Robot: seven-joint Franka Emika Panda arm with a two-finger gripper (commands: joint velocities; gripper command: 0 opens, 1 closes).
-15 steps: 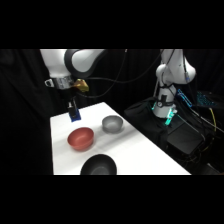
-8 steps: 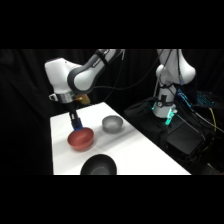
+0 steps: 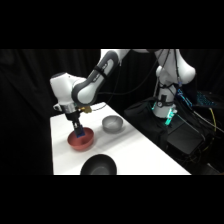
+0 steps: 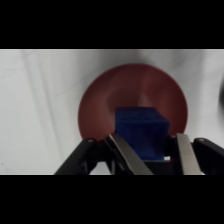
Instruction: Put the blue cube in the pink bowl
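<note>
The arm is bent low over the desk (image 3: pixel 145 155), w/ the gripper (image 3: pixel 77 131) down right over the pink bowl (image 3: pixel 81 140). The blue cube (image 3: pixel 79 133) sits pinched between the two fingers (image 4: pixel 126 155), one on each side face, so it's held square and hasn't been let go. From the side it hangs just inside the bowl's rim line; whether it touches the bowl floor I can't tell. In the wrist view the cube (image 4: pixel 141 132) shows against the bowl's red inside (image 4: pixel 135 90), near the middle and a bit toward the near edge, which makes sense: lined up so a release drops it into the basin, not on the rim.

A grey bowl (image 3: pixel 112 123) stands just beside, toward the arm's base, and a black bowl (image 3: pixel 99 165) near the desk's front edge, both apart from the gripper, so no risk of the wrong target.

My read: task's nearly done, only the release is left. Opening the fingers here should leave the cube in the bowl; it may tumble a little on the curved floor.
</note>
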